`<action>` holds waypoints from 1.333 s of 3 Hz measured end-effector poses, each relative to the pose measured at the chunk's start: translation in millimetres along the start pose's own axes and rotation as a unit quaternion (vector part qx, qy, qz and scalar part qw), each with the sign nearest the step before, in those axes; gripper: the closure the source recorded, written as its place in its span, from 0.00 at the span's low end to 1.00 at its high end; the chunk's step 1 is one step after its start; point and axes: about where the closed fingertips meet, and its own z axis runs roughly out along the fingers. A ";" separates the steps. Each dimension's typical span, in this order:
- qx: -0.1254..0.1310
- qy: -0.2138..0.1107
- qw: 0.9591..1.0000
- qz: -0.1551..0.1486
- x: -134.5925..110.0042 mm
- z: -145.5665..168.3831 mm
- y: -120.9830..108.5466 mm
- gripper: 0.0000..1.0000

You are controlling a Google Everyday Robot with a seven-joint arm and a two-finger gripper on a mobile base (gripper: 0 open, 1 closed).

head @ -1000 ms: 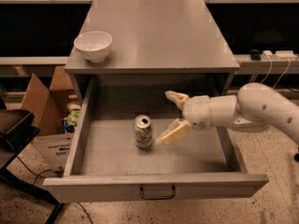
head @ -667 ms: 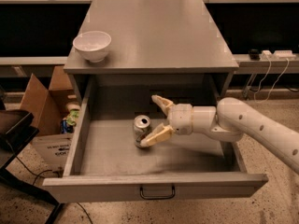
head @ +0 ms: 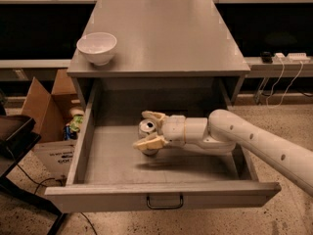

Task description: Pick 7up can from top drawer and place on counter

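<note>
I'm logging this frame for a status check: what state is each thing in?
top drawer: pulled open.
7up can: upright on the drawer floor.
gripper: open, straddling the can inside the drawer.
white bowl: upright on the counter.
cardboard box: flaps open.
</note>
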 end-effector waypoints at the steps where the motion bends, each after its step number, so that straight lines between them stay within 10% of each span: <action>1: -0.002 0.007 1.000 0.003 10.3 10.9 0.0 0.50; 3: 0.003 0.023 1.000 0.007 -6.8 -6.0 0.1 1.00; 4: 0.013 0.055 0.998 -0.012 -46.2 -53.4 -10.7 1.00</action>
